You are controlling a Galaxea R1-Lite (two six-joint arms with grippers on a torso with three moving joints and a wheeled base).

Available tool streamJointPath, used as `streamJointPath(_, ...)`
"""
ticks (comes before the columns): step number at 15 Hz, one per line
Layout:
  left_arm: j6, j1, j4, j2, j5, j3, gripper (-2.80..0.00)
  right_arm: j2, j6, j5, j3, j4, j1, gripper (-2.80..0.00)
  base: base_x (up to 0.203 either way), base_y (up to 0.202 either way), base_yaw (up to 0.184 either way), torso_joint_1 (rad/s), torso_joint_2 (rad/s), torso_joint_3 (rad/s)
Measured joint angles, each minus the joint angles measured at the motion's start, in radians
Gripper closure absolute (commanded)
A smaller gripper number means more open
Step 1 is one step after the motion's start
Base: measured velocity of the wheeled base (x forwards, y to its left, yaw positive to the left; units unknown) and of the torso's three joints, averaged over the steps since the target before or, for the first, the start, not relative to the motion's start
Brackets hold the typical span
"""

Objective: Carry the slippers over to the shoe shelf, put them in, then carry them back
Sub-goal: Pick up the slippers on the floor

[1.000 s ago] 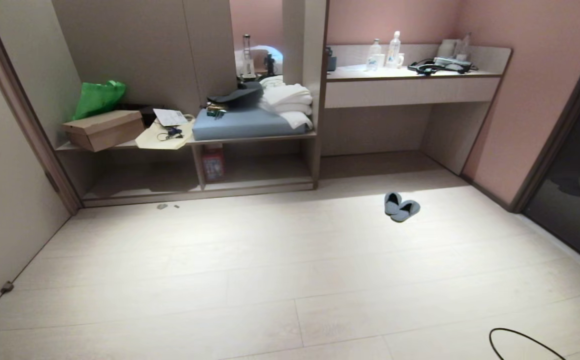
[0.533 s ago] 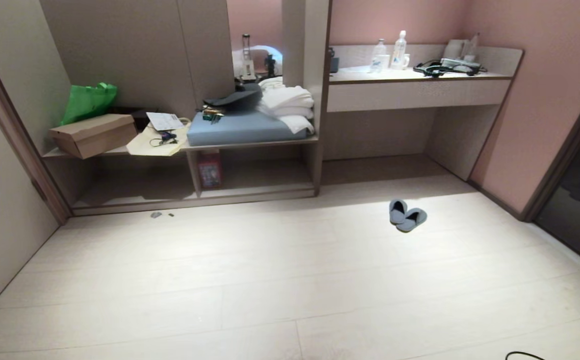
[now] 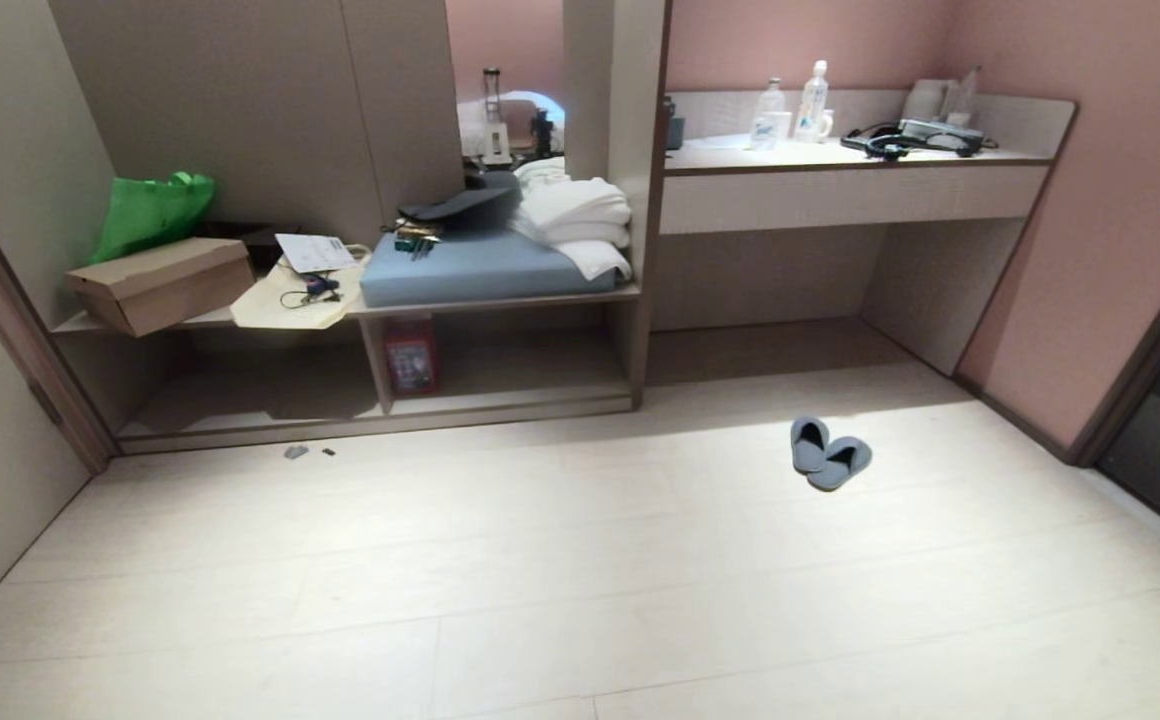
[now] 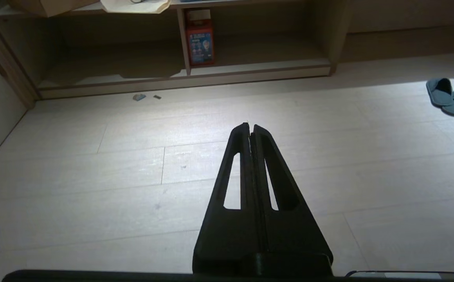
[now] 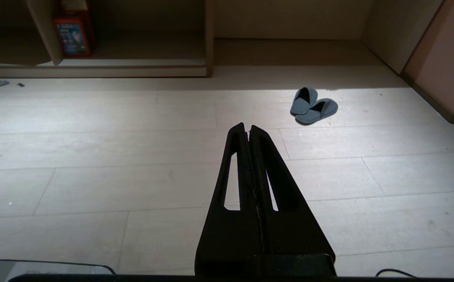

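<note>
Site: hotel-style bedroom | evidence: built-in bench [image 3: 500, 296] held folded towels [image 3: 575, 215]; desk counter [image 3: 840, 160] carried water bottles [image 3: 812, 100]

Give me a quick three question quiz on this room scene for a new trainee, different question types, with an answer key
1. True or false: the slippers lie on the floor, outside the shoe shelf.
2. Multiple choice: the left gripper and right gripper are A) both shut, empty B) both open C) holding one slipper each.
3. Fill in: a red box stands at the right cubby's left end, against the ____ between the two cubbies.

Key: 1 true; 2 A; 3 divider.
</note>
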Motion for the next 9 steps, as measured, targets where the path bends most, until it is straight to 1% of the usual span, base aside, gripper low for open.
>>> streamJointPath(9, 0.000, 0.000, 0.000, -0.001, 0.000, 0.000, 0.00, 0.000, 0.002, 0.000, 0.000, 0.000, 0.000, 0.00, 0.198, 0.000, -0.001, 0.002, 0.00, 0.002)
